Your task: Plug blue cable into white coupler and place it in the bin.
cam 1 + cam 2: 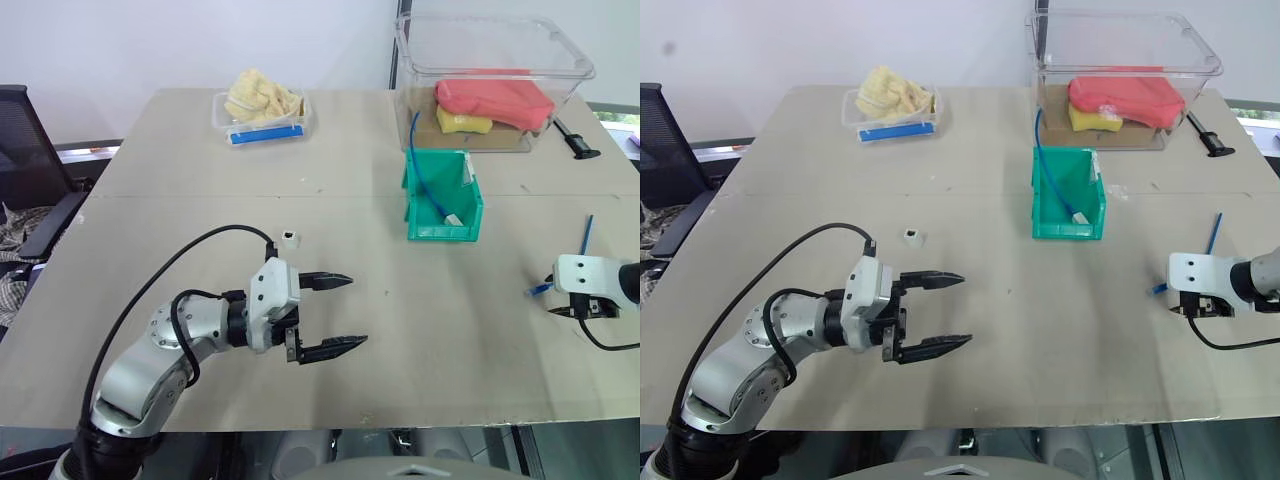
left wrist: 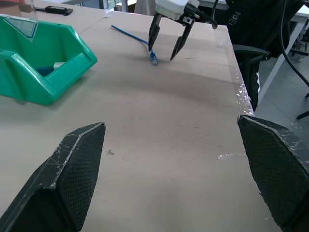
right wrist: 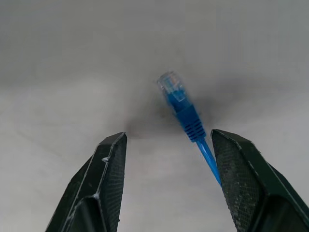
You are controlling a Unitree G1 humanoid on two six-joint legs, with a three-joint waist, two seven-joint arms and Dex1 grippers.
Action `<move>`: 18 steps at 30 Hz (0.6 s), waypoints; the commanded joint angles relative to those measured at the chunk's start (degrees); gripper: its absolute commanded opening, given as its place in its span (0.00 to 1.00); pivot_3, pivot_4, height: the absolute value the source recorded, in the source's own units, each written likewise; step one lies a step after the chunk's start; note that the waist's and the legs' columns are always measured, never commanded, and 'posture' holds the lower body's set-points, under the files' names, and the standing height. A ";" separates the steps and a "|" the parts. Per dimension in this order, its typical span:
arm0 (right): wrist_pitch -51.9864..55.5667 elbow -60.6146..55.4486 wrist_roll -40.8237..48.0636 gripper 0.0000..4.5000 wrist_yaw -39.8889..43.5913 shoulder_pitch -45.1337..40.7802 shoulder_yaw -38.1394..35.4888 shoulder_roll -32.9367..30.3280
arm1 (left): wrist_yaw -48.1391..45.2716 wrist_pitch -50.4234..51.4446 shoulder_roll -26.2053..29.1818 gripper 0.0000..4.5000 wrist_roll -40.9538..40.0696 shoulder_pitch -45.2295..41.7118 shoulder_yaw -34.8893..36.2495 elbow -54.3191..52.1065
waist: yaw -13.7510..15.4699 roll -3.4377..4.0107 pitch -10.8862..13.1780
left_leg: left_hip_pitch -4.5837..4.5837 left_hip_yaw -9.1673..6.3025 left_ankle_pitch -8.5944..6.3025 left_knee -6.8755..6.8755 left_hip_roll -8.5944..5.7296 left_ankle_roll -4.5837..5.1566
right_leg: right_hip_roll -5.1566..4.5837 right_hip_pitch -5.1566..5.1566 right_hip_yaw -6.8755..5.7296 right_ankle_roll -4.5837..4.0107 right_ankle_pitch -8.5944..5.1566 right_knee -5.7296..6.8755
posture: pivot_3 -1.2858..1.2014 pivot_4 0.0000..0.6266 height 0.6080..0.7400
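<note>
Left gripper [image 1: 338, 313] gapes empty; right gripper [image 2: 165, 52] (half-open) straddles the blue cable [image 3: 186, 113], ungripped.

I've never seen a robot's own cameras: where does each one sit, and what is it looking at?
Head views: two eyes looking down over the table, both arms showing.
Left wrist view: along the open left claw, toward the bin and right claw.
Right wrist view: between the right claw's fingers at the blue cable.
Shared: the cable and right claw.
</note>
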 commanded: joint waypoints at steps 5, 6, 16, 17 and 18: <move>-5.30 8.62 -4.73 0.30 4.28 -8.54 4.73 4.10 | 0.52 -0.99 0.20 1.00 0.26 0.75 0.52 -2.64 | -0.23 -0.06 -0.01 | 0.17 0.08 0.00 0.02 0.01 0.00 | 0.02 0.10 0.08 -0.01 0.01 0.04 | 0.52 0.24 1.00; -5.17 8.96 -4.75 0.18 4.83 -9.13 4.95 4.61 | 0.53 -1.13 0.22 1.00 0.39 0.87 0.54 -2.62 | -0.28 -0.09 0.00 | 0.25 0.09 0.00 0.02 0.02 0.00 | 0.02 0.19 0.09 -0.01 0.01 0.04 | 0.52 0.24 1.00; 16.54 -11.76 0.81 0.01 12.18 -10.93 4.85 7.69 | 2.16 -2.55 -0.52 1.00 3.18 2.47 0.21 -1.74 | -1.18 -0.03 0.05 | 0.55 0.17 0.00 -0.05 0.14 0.00 | -0.11 0.36 0.27 -0.05 0.04 0.12 | 0.52 0.24 1.00; 21.11 -15.55 0.95 0.01 12.08 -11.81 5.96 9.13 | 2.54 -2.94 -0.62 1.00 4.13 2.31 -0.09 -1.28 | -1.17 -0.03 0.05 | 0.52 0.14 0.00 -0.08 0.15 0.00 | -0.11 0.31 0.29 -0.05 0.04 0.13 | 0.52 0.24 1.00; 24.95 -18.45 0.74 0.01 11.63 -12.86 7.20 10.80 | 2.71 -3.28 -0.66 1.00 4.94 2.17 -0.43 -0.87 | -1.18 -0.03 0.05 | 0.51 0.06 0.00 -0.09 0.16 -0.01 | -0.11 0.31 0.29 -0.05 0.05 0.13 | 0.52 0.24 1.00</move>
